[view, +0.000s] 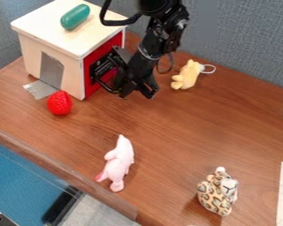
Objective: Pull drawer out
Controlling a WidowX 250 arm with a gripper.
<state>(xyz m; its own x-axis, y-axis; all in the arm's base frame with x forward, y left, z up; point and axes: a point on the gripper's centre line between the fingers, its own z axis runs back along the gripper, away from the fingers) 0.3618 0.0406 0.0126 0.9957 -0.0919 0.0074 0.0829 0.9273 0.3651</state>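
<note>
**Since the gripper [138, 94] sat right outside the drawer [101, 66], direction was everything**

As far as I could tell, the gripper was open, fingertips pointing down at the table [167, 132], and kinda apart. The red drawer was just beside it, toward the view's left, in the red side of the wooden box [55, 24]. So imo the pull had to go straight out from that side, toward the view's lower right, no sideways twist.
</note>
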